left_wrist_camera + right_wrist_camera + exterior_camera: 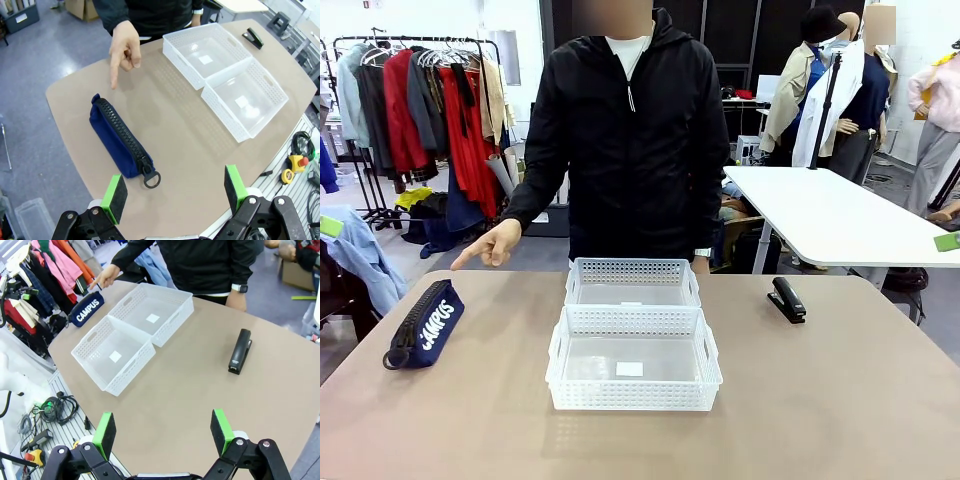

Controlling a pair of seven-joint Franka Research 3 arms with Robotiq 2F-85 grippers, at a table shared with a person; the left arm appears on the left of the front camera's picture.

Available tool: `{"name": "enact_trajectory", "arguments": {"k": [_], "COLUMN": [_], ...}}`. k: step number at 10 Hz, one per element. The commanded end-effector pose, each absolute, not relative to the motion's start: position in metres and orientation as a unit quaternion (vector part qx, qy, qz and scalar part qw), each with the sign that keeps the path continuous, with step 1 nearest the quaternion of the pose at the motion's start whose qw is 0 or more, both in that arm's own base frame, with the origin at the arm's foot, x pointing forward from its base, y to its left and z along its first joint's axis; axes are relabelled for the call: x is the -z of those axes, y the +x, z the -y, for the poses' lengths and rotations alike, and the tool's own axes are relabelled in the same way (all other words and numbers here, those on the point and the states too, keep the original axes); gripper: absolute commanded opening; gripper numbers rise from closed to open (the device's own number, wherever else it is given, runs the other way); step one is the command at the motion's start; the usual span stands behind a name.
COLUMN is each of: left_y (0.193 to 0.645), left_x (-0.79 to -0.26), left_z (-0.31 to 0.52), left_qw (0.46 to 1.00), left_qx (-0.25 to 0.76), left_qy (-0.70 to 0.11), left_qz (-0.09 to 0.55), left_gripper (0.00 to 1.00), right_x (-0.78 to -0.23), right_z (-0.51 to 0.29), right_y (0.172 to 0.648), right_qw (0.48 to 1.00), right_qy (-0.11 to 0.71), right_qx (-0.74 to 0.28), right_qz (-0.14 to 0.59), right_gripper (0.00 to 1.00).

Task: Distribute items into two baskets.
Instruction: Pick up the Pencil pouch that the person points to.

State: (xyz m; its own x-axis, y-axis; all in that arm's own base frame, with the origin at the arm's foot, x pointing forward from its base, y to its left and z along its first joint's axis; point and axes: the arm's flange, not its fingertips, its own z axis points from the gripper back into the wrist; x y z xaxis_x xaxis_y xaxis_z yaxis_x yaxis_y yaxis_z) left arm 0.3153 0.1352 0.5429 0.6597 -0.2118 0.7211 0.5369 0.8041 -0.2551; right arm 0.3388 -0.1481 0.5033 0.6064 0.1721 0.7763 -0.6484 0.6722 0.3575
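A navy zippered pouch [424, 326] with white "CAMPUS" lettering lies at the table's left. In the left wrist view the pouch [119, 139] sits just ahead of my open left gripper [174, 192], which hovers above the table. A person's hand [490, 246] points a finger down toward the pouch. Two white mesh baskets stand end to end mid-table: the near basket [633, 397] and the far basket [633, 270]. A small black stapler [786, 299] lies at the right. My open right gripper [163, 433] hangs high above the table, well short of the stapler [240, 351].
The person in a black jacket [630, 140] stands at the far edge behind the baskets. A white table [830, 215] stands behind at the right. Cables and an emergency stop [299, 161] lie off the table's near edge. Bare tabletop lies between the baskets and each item.
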Motion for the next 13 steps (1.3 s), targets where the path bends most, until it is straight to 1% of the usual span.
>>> {"name": "enact_trajectory", "arguments": {"k": [1, 3, 5, 7, 9, 11, 13], "left_y": [0.315, 0.367, 0.408, 0.456, 0.492, 0.516, 0.515], "left_x": [-0.543, -0.544, -0.539, -0.527, -0.511, -0.493, -0.486], "left_z": [-0.135, -0.128, -0.119, -0.113, -0.103, -0.089, -0.070], "left_qw": [0.881, 0.905, 0.919, 0.935, 0.950, 0.961, 0.968], "left_qx": [0.212, 0.209, 0.214, 0.207, 0.206, 0.204, 0.204], "left_qy": [-0.230, -0.204, -0.183, -0.149, -0.116, -0.084, -0.046], "left_qz": [0.354, 0.310, 0.274, 0.246, 0.206, 0.168, 0.137], "left_gripper": [1.00, 1.00, 1.00, 1.00, 1.00, 1.00, 1.00], "right_x": [-0.505, -0.505, -0.505, -0.505, -0.505, -0.505, -0.505], "right_z": [0.149, 0.149, 0.149, 0.149, 0.149, 0.149, 0.149], "right_y": [0.343, 0.343, 0.343, 0.343, 0.343, 0.343, 0.343], "right_qw": [0.826, 0.826, 0.826, 0.826, 0.826, 0.826, 0.826], "right_qy": [0.325, 0.325, 0.325, 0.325, 0.325, 0.325, 0.325], "right_qx": [-0.253, -0.253, -0.253, -0.253, -0.253, -0.253, -0.253], "right_qz": [0.385, 0.385, 0.385, 0.385, 0.385, 0.385, 0.385], "right_gripper": [1.00, 1.00, 1.00, 1.00, 1.00, 1.00, 1.00]}}
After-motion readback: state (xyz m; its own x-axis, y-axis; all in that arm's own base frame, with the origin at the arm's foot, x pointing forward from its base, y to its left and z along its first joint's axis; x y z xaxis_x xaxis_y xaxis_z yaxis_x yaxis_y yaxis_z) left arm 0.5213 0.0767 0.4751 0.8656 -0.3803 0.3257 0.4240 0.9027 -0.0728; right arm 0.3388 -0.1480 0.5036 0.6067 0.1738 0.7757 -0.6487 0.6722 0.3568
